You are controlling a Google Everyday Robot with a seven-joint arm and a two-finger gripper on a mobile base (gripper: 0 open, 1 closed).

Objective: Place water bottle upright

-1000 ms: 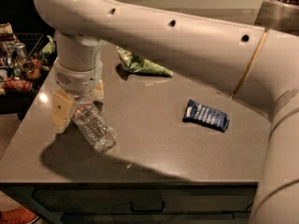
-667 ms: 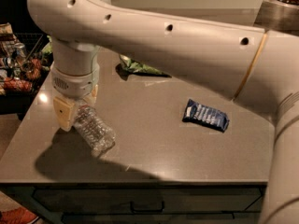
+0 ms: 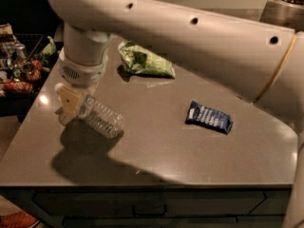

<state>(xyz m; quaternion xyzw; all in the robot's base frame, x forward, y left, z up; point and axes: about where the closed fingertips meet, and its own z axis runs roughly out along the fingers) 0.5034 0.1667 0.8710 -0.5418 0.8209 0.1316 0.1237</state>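
Across the whole top of the view, the big pale arm [image 3: 199,37], sweeping from the right and dropping toward the table's left side. Under it, the grey table [image 3: 161,156], with a broad dark shadow over the front-left part. Off the left edge, a cluttered rack [image 3: 19,65], of no concern to the job.

At the arm's end, above the table's left part, the gripper [image 3: 75,109]: clamped on the upper end of the water bottle [image 3: 100,120], one pale finger [image 3: 69,102] lying across the front of it. Holds the bottle slanted, top end up and left inside the grip with the cap hidden, ribbed base down and right, low over the surface above its own shadow. Cannot tell whether the base touches the table.

Farther back, the green snack bag [image 3: 145,61]; to the right, the small dark blue packet [image 3: 209,118]. Both well apart from the bottle and clear of any spot beneath it.

By the look of it, roughly halfway: grasping done, tipping begun but far from vertical. Left to do: swinging the base under the top end, setting it flat on the table, then opening and drawing away without knocking it over.
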